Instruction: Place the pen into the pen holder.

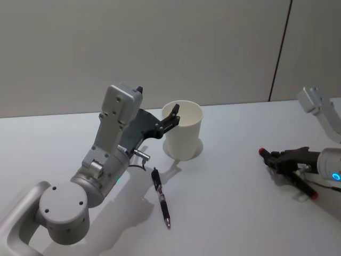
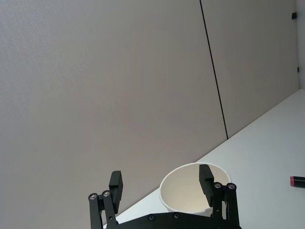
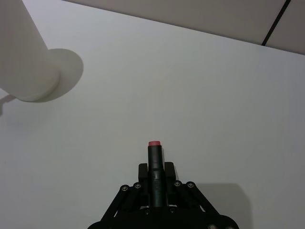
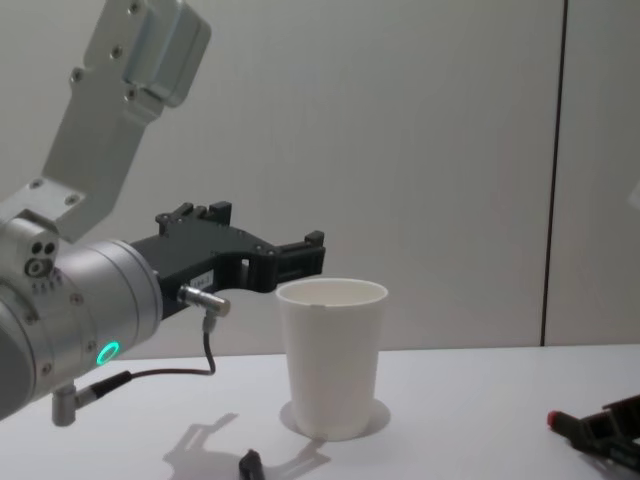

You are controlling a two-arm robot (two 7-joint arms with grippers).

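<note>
left gripper [image 1: 173, 114]: raised at the rim of the pen holder [image 1: 184, 133] on the robot's left side, jaws wide apart with nothing between them. the pen holder stands upright near the middle of the desk [image 1: 240, 224], its mouth open and unobstructed. a black pen [image 1: 161, 196] lies flat on the desk just in front of the holder, below the left arm, point end nearer the robot. right gripper [image 3: 155, 168]: low over the desk, well to the right of the holder, closed on a red-tipped pen [image 3: 154, 153] that juts out past its fingertips.

which pen the task means cannot be told. judged from this layout, the red-tipped pen in the right gripper is the likelier object of the step in hand. to do it well, keep the right gripper closed on the barrel. lift the pen clear above the rim and tilt it toward upright. release only once its lower end is inside the mouth. the holder looks light, so a brush against its wall could slide or tip it.
</note>
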